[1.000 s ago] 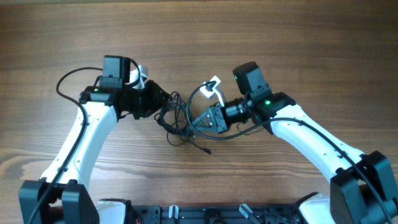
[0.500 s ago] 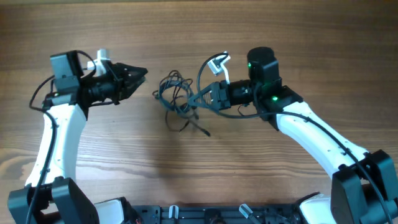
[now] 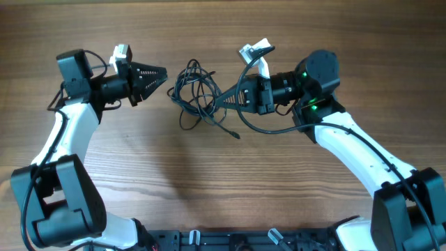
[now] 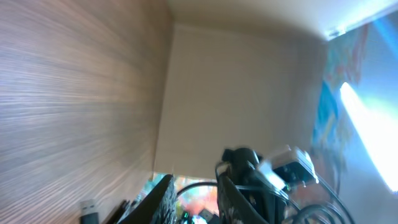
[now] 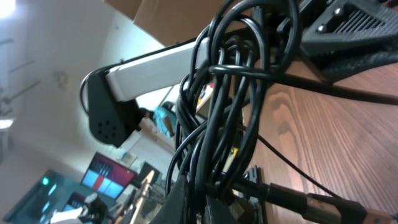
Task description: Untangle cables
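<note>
Black cables (image 3: 194, 89), several strands knotted into one loose clump, held up above wood-grain table (image 3: 139, 174) between the two tools.

At right gripper (image 3: 227, 102): fingers pressed together on the edge of the clump nearest them, strands pinched at the tips. From right wrist: looped strands rising straight out from between the fingers and filling mid-frame, a few loops crossing over the rest. Bare table grain to one side of the bundle.

One further strand arcing around the body of the right gripper; cannot tell whether part of the clump. Free plug end (image 3: 237, 134) hanging above the table, just off the right fingertips on the side toward the robot base, not gripped.

At left gripper (image 3: 160, 74): pointed at the clump. Clump just ahead of its tips, apart from them, no contact. From left wrist: two fingers at the lower edge with a narrow gap between them and nothing in the gap, so slightly spread and empty. View blurred and steeply tilted.

Beyond the pinched strands, from right wrist: white link (image 5: 155, 59) of the left arm.
</note>
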{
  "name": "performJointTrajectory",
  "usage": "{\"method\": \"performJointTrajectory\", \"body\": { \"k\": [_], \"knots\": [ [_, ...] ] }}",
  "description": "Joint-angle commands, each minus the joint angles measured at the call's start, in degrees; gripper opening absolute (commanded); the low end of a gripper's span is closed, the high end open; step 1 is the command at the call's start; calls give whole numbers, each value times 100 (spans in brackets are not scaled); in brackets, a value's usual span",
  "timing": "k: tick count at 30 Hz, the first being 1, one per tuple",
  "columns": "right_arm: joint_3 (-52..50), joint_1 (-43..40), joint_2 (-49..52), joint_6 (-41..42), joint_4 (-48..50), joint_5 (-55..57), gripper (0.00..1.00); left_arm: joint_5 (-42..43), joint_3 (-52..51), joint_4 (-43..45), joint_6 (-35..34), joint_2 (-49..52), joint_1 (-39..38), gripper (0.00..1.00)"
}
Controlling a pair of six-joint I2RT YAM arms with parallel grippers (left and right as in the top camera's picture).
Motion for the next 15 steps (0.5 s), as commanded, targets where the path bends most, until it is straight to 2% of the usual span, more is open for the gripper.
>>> {"method": "performJointTrajectory", "body": {
  "k": [1, 3, 6, 15],
  "knots": [
    [83, -2, -4, 175, 181, -282, 4, 704, 55, 667, -610, -17, -166, 25],
    [83, -9, 55, -76, 155, -269, 4, 704, 52, 1360, -1034, -17, -328, 25],
    [83, -129, 238, 258, -22, -17, 4, 704, 52, 1952, -1438, -17, -527, 24],
    [83, -1290, 1436, 2098, -17, 116, 4, 704, 52, 2020, -1445, -17, -629, 19]
  ]
}}
